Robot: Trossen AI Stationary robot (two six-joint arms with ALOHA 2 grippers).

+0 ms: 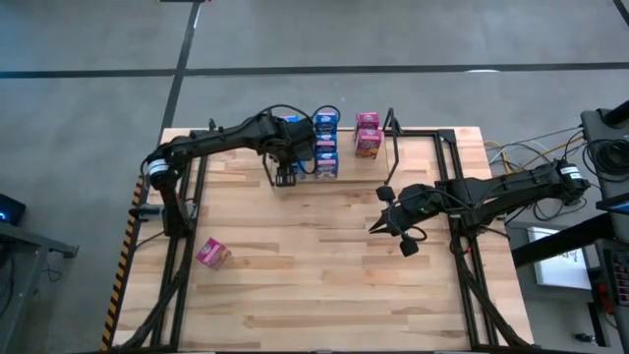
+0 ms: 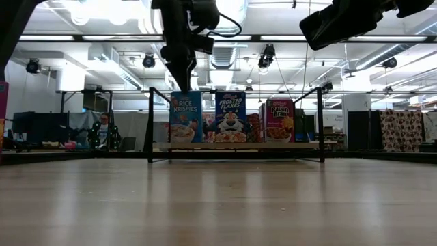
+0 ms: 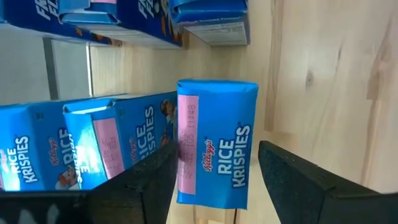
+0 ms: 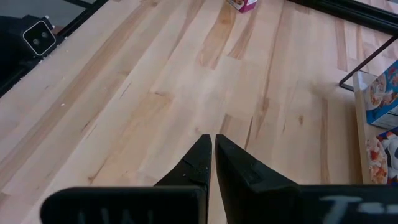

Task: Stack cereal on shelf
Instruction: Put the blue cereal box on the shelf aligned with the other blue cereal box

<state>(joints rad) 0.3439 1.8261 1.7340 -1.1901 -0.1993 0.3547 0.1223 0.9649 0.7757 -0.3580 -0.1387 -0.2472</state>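
The shelf (image 2: 239, 145), black posts with a pale tier, stands at the table's far edge. Blue Rice Krispies (image 2: 186, 116), blue Frosted Flakes (image 2: 231, 116) and pink Raisin Bran (image 2: 279, 119) boxes stand upright on it in rows (image 1: 325, 147). My left gripper (image 1: 285, 178) hangs open just above the front Rice Krispies box (image 3: 214, 143), a finger on either side and no touch showing. One pink box (image 1: 212, 254) lies on the table near its left edge. My right gripper (image 1: 378, 224) is shut and holds nothing, above the table's right middle.
A black tube frame (image 1: 454, 187) edges the table. Cables and equipment (image 1: 590, 167) sit beyond the right edge. Bare wood (image 1: 314, 285) spreads across the table's middle and near half. A seated person (image 2: 104, 130) shows in the room far behind.
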